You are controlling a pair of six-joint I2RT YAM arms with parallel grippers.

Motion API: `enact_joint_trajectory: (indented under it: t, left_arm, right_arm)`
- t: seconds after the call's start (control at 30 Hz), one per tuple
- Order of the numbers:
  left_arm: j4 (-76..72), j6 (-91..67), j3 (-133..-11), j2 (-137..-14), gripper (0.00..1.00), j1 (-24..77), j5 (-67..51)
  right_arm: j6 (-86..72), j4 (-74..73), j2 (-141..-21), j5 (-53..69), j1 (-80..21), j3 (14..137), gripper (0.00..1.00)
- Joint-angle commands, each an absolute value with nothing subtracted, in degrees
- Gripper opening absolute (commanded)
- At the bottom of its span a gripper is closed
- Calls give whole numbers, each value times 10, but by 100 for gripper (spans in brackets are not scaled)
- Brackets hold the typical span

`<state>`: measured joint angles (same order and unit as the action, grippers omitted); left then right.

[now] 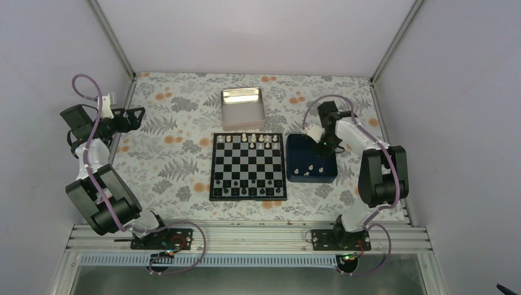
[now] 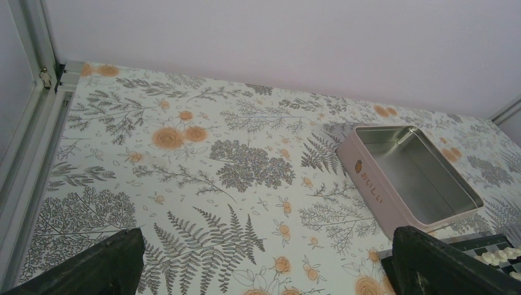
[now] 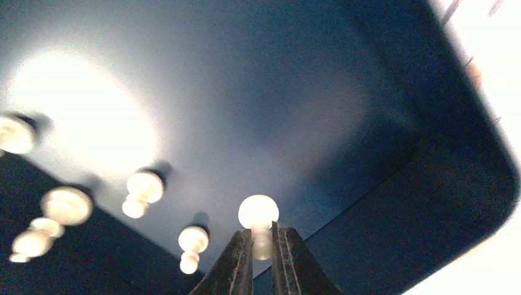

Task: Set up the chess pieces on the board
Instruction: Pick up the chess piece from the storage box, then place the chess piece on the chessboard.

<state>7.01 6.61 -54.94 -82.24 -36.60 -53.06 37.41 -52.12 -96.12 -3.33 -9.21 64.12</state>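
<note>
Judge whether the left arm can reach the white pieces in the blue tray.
Probably not: the dark blue tray lies beyond the chessboard, and the right gripper, shut on a white pawn, occupies it.

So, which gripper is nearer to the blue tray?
Right. The right gripper is down in the blue tray, shut on a white piece. The left gripper is open, far off to the left, beyond the board.
</note>
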Motion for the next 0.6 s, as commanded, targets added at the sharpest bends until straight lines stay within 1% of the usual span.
enact_joint_trajectory:
  t: [0.0, 0.13, 0.33, 0.57]
  left_arm:
    - [60, 64, -550, -818, 100, -371, -542]
    - [59, 64, -549, -819, 100, -371, -543]
    - [60, 65, -550, -817, 100, -371, -540]
    - [62, 66, -551, -819, 100, -371, -537]
  right_arm:
    - [361, -572, -932, -8, -149, 721, 9]
    - [354, -610, -949, -10, -225, 814, 8]
    - [358, -668, -1063, -11, -322, 997, 9]
    - [368, -671, -1189, -8, -404, 1130, 10]
